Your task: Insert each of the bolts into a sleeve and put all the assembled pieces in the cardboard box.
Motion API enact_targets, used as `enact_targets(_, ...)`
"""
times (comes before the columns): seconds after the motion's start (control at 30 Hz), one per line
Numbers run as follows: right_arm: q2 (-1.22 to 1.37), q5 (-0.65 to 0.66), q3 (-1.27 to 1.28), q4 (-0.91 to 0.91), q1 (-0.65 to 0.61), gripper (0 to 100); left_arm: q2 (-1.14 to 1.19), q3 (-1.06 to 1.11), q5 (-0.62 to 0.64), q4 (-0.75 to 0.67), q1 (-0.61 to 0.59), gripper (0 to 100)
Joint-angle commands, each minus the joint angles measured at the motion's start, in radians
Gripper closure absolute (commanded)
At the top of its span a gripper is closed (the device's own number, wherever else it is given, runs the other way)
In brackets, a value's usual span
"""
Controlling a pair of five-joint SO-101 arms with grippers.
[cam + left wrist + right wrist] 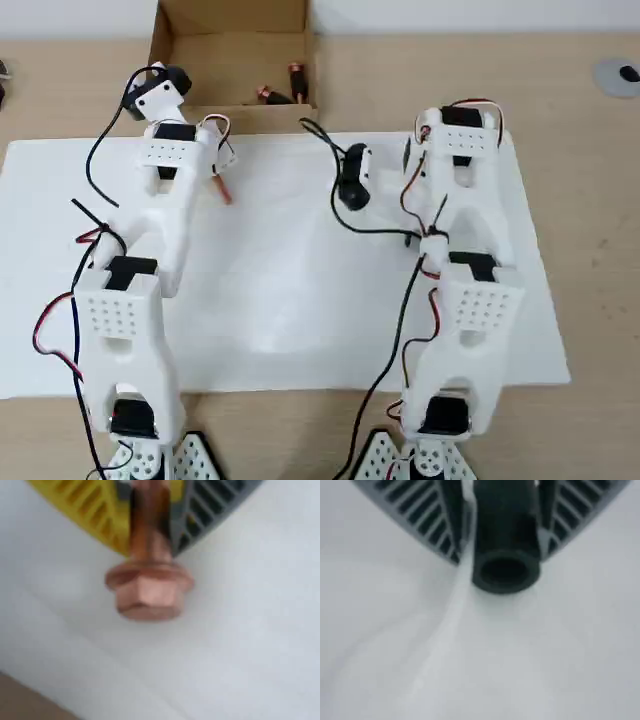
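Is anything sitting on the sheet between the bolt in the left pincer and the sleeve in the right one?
Nothing visible does. The left pincer holds the copper bolt, the right pincer the black sleeve; between the arms the high view shows white sheet, plus a black cable beside the right arm.

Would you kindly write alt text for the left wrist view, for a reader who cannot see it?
A copper flanged hex bolt is clamped by its shank in the left gripper, between a yellow finger and a grey finger, above a white sheet.
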Motion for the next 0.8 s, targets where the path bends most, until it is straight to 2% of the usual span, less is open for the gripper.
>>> enact_targets(0.0, -0.015, -0.049, -0.124, 0.026, 0.016, 98.8, -0.013, -0.023, 0.005, 0.015, -0.003, 99)
enact_targets(0.13, -0.015, -0.055, -0.248, 0.117, 0.015, 98.8, -0.013, -0.023, 0.005, 0.015, -0.003, 99)
enact_targets(0.47, -0.025, -0.164, -0.371, 0.133, 0.016, 98.8, -0.013, -0.023, 0.005, 0.015, -0.003, 99)
enact_targets(0.6, -0.104, -0.187, -0.349, 0.133, 0.028, 98.8, -0.013, -0.023, 0.005, 0.015, -0.003, 99)
enact_targets(0.77, -0.117, -0.152, -0.16, 0.126, 0.015, 94.3, -0.013, -0.023, 0.005, 0.015, -0.003, 99)
